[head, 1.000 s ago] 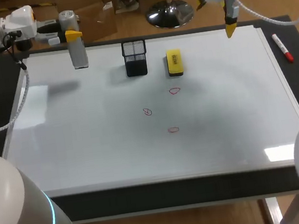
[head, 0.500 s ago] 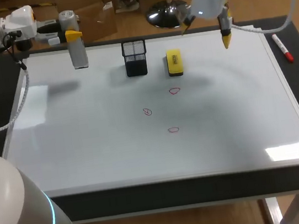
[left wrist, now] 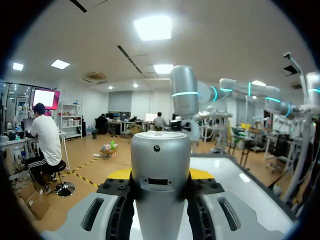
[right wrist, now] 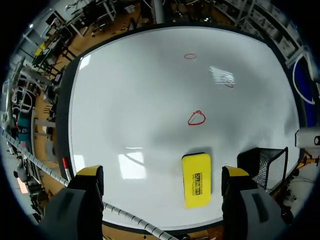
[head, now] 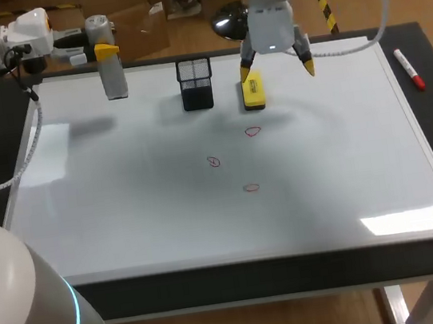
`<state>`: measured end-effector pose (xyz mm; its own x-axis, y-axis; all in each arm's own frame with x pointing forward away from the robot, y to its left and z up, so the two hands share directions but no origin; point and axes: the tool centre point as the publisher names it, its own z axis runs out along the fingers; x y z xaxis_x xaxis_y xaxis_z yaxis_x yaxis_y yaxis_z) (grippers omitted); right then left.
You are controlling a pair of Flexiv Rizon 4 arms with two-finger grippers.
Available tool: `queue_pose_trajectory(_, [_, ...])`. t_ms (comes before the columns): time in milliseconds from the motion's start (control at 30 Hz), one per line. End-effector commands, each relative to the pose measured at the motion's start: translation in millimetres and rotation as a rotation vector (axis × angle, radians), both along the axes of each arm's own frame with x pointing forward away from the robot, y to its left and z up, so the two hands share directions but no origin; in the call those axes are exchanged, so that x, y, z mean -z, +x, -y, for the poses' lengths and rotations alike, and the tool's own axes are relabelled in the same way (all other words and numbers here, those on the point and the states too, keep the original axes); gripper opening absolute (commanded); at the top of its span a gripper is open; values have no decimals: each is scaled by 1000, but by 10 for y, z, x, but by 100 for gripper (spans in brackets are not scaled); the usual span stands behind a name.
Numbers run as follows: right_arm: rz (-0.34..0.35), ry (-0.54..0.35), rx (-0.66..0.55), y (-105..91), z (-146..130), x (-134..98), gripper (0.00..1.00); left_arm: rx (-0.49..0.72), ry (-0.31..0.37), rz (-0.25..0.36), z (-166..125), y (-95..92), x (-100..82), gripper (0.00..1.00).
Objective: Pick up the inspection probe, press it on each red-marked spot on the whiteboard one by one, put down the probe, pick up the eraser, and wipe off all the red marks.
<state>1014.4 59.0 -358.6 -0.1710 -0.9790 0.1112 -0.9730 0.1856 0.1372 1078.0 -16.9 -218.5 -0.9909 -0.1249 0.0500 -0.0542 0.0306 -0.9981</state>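
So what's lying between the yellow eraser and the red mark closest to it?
Nothing: only bare whiteboard separates the eraser from that red mark. The head view and the right wrist view both show it.

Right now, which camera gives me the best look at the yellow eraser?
The right wrist view: the eraser lies whole on the whiteboard, below and between the fingers of the open right gripper. The head view shows it too, only smaller. The left wrist view misses it; the inspection probe fills that picture.

left gripper (head: 105, 51) clamped, right gripper (head: 277, 69) spread
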Motion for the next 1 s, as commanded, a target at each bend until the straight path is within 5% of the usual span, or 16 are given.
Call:
queue_pose_trajectory(33, [-1,-22,-46,-7,-35,12,100,1,1,0,-1,4,-13,0])
queue_pose_trajectory(333, [26,57,-13,69,-82,149,100,1,1,0,-1,4,-13,0])
queue_pose_trajectory(1000, [47,71,31,357,-326,336,100,1,1,0,-1,4,-13,0])
